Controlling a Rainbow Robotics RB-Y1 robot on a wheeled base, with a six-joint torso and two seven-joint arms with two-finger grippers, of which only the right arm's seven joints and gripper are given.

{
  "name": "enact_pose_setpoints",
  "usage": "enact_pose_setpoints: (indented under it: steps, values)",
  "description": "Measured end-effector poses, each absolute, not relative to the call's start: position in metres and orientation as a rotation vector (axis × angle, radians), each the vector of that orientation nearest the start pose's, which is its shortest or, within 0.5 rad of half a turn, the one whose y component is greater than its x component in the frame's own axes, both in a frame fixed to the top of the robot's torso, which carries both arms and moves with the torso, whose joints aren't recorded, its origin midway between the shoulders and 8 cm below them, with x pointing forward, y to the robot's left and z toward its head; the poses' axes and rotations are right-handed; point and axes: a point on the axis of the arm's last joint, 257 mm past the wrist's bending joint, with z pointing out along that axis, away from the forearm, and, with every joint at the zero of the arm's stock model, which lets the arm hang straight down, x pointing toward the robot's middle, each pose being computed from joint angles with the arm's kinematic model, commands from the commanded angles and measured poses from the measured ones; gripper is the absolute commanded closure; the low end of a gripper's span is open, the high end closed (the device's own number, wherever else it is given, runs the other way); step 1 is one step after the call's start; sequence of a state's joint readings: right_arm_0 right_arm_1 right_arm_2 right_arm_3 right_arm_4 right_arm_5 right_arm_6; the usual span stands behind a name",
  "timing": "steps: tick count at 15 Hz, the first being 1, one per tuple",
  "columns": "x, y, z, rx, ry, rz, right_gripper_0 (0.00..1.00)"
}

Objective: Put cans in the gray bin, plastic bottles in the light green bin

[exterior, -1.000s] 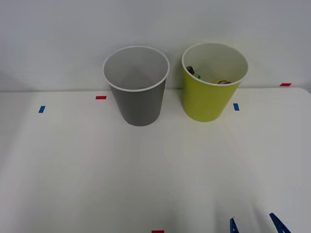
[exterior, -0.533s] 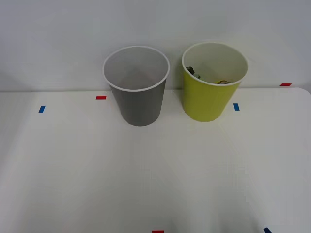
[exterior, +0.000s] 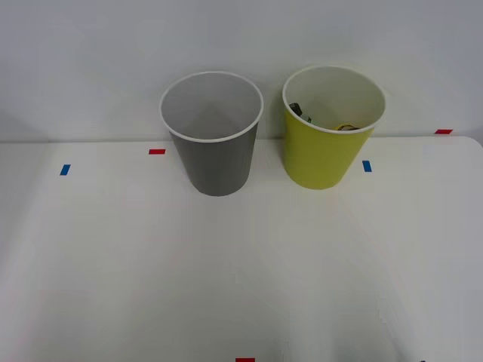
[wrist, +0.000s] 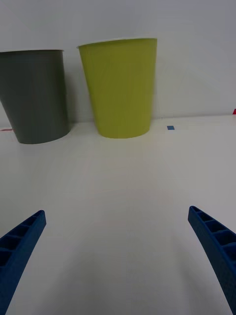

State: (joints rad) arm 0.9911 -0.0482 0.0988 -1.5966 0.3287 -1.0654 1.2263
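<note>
The gray bin (exterior: 213, 143) was seen as a round, tapered wastebasket with a thin white rim, standing upright at the far side of the white table (exterior: 226, 271), close to the wall. Just to its right stood the light green bin (exterior: 326, 143), of the same shape and size, yellow-green outside with a white rim and a whitish inside; the two were near each other but not touching. Inside the light green bin, low against its wall, a dark cap and a small patch of yellow were made out, belonging to the plastic bottles (exterior: 343, 126); more of them could not be told. Small red and blue tape marks were set on the table beside the bins.

The right gripper (wrist: 117, 231) was held low over the near part of the table, its blue ribbed fingers (wrist: 22, 236) spread wide apart with nothing between them. Both bins lay well beyond it on the far side, the light green bin more directly ahead and the gray bin off to the left
</note>
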Motion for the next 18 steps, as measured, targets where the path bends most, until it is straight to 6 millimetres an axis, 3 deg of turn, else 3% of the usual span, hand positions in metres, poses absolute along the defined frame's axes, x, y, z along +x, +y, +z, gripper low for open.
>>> enact_pose_setpoints:
  steps: [4, 18]
  values:
    - [0.165, -0.218, -0.308, 0.008, 1.46, 0.147, 0.0]
    - [0.163, -0.217, -0.308, 0.004, 1.457, 0.151, 0.0]
